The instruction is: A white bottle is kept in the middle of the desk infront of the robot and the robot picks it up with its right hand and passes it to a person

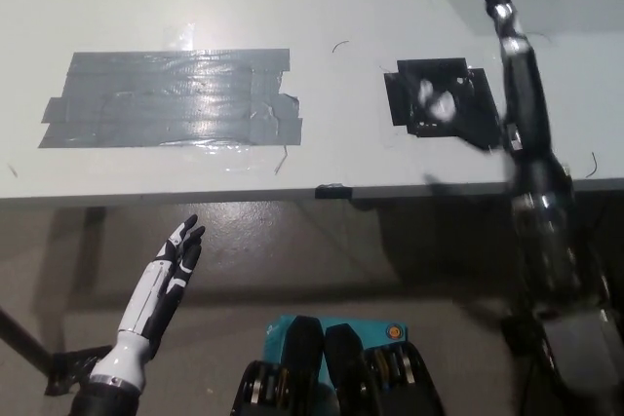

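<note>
No white bottle shows anywhere in the head view, and no person is in sight. My black right hand is raised at the right side, over the desk's right part, blurred by motion. Its fingers are stretched out and apart and hold nothing. The black forearm runs down from it to the bottom right corner. My white left hand rests low at the lower left, below the desk's front edge, open with its fingers straight.
The grey desk carries a wide patch of silver tape on its left half. A black square patch lies on the right half, just left of my right arm. The desk's front edge crosses the picture's middle.
</note>
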`<state>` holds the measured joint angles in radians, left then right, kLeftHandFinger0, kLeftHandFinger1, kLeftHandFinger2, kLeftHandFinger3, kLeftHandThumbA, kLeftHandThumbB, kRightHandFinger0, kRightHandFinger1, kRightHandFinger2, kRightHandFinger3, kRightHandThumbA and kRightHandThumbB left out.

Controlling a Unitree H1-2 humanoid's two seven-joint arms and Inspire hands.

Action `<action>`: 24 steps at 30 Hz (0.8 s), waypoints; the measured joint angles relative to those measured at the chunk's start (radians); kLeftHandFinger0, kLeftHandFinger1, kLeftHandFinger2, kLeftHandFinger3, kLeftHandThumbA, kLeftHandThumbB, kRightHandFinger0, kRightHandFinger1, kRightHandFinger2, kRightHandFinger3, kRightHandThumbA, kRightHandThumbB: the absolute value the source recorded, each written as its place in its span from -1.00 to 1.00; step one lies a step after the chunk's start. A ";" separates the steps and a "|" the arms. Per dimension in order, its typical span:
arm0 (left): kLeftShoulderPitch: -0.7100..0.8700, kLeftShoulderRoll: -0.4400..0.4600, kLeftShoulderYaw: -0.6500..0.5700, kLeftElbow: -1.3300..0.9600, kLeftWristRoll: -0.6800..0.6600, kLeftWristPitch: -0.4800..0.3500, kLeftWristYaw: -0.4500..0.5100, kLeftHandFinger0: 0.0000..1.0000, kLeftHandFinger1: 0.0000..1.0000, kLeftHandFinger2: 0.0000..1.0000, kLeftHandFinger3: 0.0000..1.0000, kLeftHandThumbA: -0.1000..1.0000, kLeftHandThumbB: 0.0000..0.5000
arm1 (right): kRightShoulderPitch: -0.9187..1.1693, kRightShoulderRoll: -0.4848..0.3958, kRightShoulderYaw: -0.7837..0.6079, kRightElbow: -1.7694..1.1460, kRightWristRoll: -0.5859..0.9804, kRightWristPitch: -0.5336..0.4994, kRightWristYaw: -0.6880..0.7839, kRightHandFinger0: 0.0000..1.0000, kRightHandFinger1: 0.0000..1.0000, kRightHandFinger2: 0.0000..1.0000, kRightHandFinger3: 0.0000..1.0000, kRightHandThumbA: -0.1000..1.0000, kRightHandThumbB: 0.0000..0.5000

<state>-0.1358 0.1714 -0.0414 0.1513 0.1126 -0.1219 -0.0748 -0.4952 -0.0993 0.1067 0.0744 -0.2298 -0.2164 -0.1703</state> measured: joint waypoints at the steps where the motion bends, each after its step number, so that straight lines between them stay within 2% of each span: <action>1: 0.000 0.000 0.000 0.001 0.000 0.001 0.000 1.00 1.00 1.00 1.00 0.88 -0.13 | 0.039 0.000 0.001 -0.041 0.000 0.002 0.002 1.00 1.00 1.00 1.00 0.80 0.88; 7: 0.000 0.000 0.000 0.001 0.000 0.004 0.000 1.00 1.00 1.00 1.00 0.82 -0.15 | 0.233 -0.002 0.013 -0.241 0.002 0.002 0.016 1.00 1.00 1.00 1.00 0.71 0.90; 8: 0.000 0.000 0.000 0.001 0.000 0.004 0.000 1.00 1.00 1.00 1.00 0.82 -0.15 | 0.262 -0.002 0.016 -0.268 0.004 0.000 0.018 1.00 1.00 1.00 1.00 0.68 0.80; 9: 0.000 0.000 0.000 0.001 0.000 0.004 0.000 1.00 1.00 1.00 1.00 0.84 -0.14 | 0.290 -0.002 0.019 -0.294 0.007 -0.001 0.022 1.00 1.00 1.00 1.00 0.64 0.58; 11: 0.000 0.002 0.000 0.001 -0.001 0.004 -0.002 1.00 1.00 1.00 1.00 0.84 -0.15 | 0.375 -0.006 0.029 -0.358 0.020 -0.020 0.036 1.00 1.00 1.00 1.00 0.64 0.55; 14: 0.000 0.006 -0.001 0.001 -0.001 0.003 -0.007 1.00 1.00 1.00 1.00 0.83 -0.12 | 0.413 -0.016 0.031 -0.278 0.037 -0.059 0.051 1.00 1.00 1.00 1.00 0.69 0.46; 15: 0.000 0.006 -0.001 0.001 -0.001 0.002 -0.008 1.00 1.00 1.00 1.00 0.83 -0.07 | 0.413 -0.017 0.030 -0.255 0.042 -0.065 0.054 1.00 1.00 1.00 1.00 0.74 0.35; 17: 0.000 0.006 -0.002 0.001 -0.002 0.000 -0.011 1.00 1.00 1.00 1.00 0.83 -0.01 | 0.409 -0.021 0.026 -0.172 0.058 -0.071 0.061 1.00 1.00 1.00 1.00 0.86 0.28; 24: 0.013 0.006 -0.002 0.001 -0.004 -0.005 -0.013 1.00 1.00 1.00 1.00 0.85 -0.04 | 0.376 -0.021 0.016 0.084 0.115 -0.078 0.103 1.00 1.00 1.00 1.00 0.78 0.19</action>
<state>-0.1227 0.1774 -0.0429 0.1524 0.1091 -0.1272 -0.0877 -0.1188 -0.1201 0.1229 0.1586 -0.1148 -0.2941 -0.0675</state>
